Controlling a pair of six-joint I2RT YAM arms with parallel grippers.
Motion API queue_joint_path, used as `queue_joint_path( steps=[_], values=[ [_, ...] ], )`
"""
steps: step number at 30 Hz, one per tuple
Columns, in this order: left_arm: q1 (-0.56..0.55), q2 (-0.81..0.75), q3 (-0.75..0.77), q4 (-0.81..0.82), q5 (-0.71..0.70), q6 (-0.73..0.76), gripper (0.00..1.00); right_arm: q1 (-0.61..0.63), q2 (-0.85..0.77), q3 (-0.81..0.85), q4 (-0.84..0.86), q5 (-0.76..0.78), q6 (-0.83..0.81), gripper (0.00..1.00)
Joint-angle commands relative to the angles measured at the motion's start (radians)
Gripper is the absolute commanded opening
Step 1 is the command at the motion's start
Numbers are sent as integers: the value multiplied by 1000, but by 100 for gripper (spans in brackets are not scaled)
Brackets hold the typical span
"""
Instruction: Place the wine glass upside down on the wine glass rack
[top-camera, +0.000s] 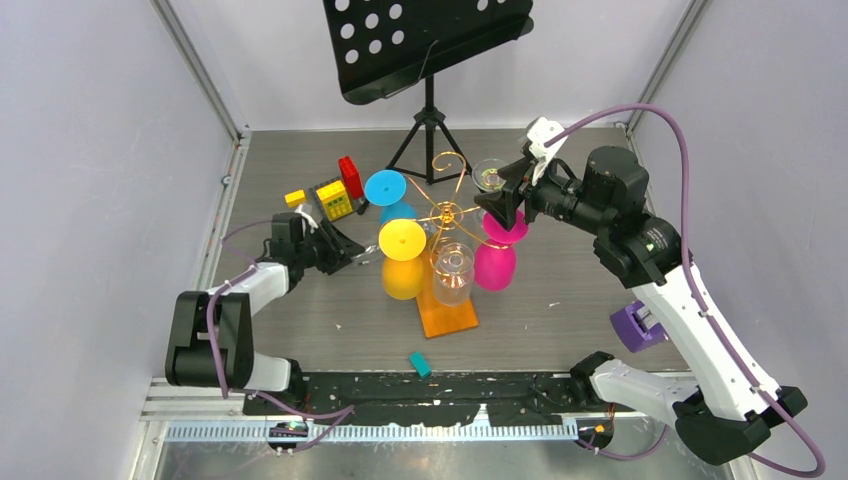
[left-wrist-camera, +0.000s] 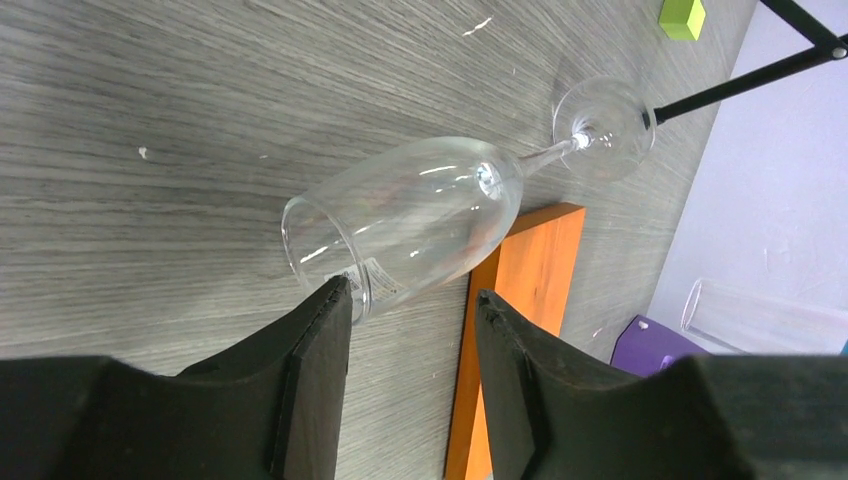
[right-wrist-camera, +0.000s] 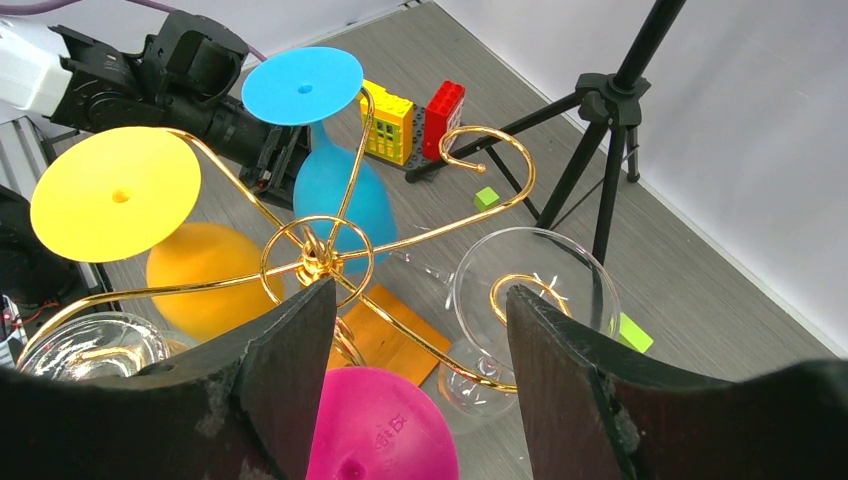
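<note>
The wine glass rack (top-camera: 445, 213) is gold wire with curled arms on an orange base (top-camera: 448, 316). Blue (top-camera: 385, 187), yellow (top-camera: 402, 241), pink (top-camera: 497, 262) and two clear glasses (top-camera: 453, 270) hang on it upside down. Another clear wine glass (left-wrist-camera: 420, 215) lies on its side on the table against the orange base (left-wrist-camera: 525, 300), rim towards my left gripper (left-wrist-camera: 410, 300). That gripper is open and empty, one fingertip at the rim. My right gripper (right-wrist-camera: 420, 295) is open and empty just above the pink glass's foot (right-wrist-camera: 385, 425), beside a hung clear glass (right-wrist-camera: 530, 285).
A black perforated music stand on a tripod (top-camera: 430, 125) stands behind the rack. Toy bricks (top-camera: 335, 195) lie at the back left. A purple object (top-camera: 633, 326) sits at the right and a small teal block (top-camera: 419, 364) near the front edge.
</note>
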Motion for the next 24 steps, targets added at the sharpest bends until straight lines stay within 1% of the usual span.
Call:
queue_joint_path(
  steps=[1, 5, 10, 15, 20, 24],
  values=[
    [-7, 27, 16, 89, 0, -22, 45, -2, -4, 10, 29, -16, 12, 69],
    [-9, 45, 5, 135, 5, -37, 39, -2, -2, 9, 29, -18, 12, 69],
    [-12, 39, -39, 233, -6, -81, 28, -1, -1, 7, 30, -21, 9, 69],
    [-19, -21, -82, 281, -51, -104, 19, -2, 1, 1, 27, -22, 8, 69],
    [-20, -65, -94, 288, -77, -120, 11, -2, 6, -1, 30, -28, 8, 69],
    [-23, -100, -105, 325, -98, -156, 4, -1, 7, -3, 32, -31, 8, 69]
  ],
)
